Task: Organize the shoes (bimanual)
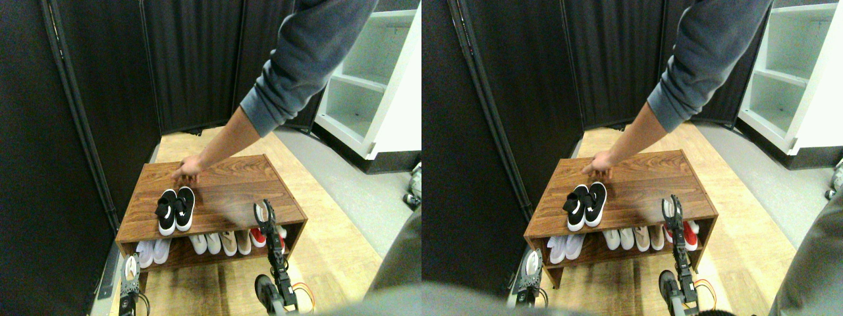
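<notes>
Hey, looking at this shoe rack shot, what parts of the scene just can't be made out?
All in the stereo pair view:
- Left gripper: too small to tell the jaw state.
- Right gripper: too small as well.
- Shoes on the lower shelf: heels hidden under the rack top.
- Person's hand: fingertips behind the black shoes, contact unclear.
- Person's sleeve: cut off by the top edge.
</notes>
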